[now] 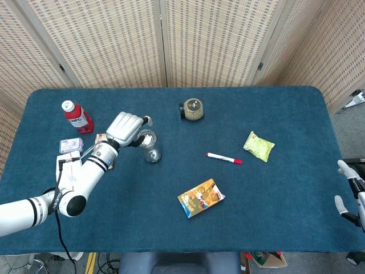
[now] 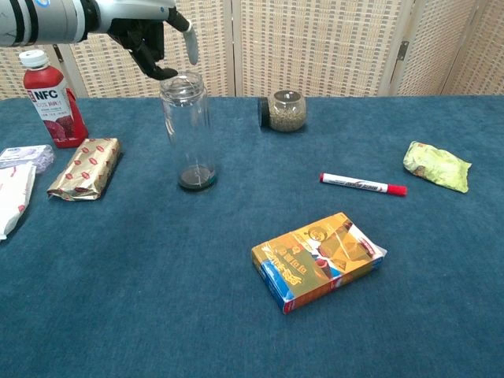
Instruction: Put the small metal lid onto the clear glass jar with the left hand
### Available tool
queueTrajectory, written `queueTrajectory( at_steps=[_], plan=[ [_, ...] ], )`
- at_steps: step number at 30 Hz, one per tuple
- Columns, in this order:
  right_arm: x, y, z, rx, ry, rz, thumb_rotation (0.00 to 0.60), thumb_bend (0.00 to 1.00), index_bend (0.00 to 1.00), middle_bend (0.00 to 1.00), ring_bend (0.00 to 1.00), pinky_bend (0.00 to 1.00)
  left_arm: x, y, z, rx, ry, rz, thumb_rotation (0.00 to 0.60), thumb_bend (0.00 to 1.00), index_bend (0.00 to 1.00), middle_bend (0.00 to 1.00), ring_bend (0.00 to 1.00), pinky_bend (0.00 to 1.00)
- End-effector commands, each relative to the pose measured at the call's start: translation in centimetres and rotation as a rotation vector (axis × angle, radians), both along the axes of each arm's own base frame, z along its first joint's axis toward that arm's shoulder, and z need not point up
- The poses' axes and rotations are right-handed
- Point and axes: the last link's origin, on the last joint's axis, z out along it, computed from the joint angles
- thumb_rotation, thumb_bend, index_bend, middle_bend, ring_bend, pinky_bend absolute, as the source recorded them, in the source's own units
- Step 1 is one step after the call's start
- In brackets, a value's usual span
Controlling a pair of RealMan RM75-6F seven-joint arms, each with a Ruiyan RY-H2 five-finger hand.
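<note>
Glass jar [image 2: 187, 130]: standing upright on the blue table [image 2: 157, 299], left of centre.
Metal lid [image 2: 183, 79]: sitting on the jar's mouth.
Your left hand [image 2: 150, 35]: hovering just above-left, fingers spread, holding nothing.
Your right hand [image 1: 349, 191]: hanging off the right edge, fingers apart.

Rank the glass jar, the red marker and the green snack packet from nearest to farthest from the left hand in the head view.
1. Clear glass jar, right beside the left hand.
2. Red marker, mid-table.
3. Green snack packet, far right.
</note>
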Motion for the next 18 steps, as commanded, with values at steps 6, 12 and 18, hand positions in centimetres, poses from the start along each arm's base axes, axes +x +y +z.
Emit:
queueTrajectory(
  at_steps=[6,12,18],
  plan=[
    [-0.1,0.0,0.0,-0.001,-0.001,-0.001,0.6,0.42,0.05,0.24,0.07,0.13,-0.5,-0.9,0.7,-0.002,-0.003,0.006,0.6,0.42,0.33,1.0,0.98,1.0],
    [-0.1,0.0,0.0,-0.001,-0.004,0.003,0.6,0.42,0.05,0.24,0.07,0.13,-1.2,-2.0,1.4,0.01,-0.022,0.018,0.6,0.42,0.33,1.0,0.97,1.0],
    [-0.3,0.0,0.1,-0.001,-0.003,-0.003,0.6,0.42,0.05,0.24,0.07,0.13,-2.9,-3.7,3.0,0.065,-0.112,0.061,0.6,0.42,0.31,0.88,0.84,1.0]
  ],
)
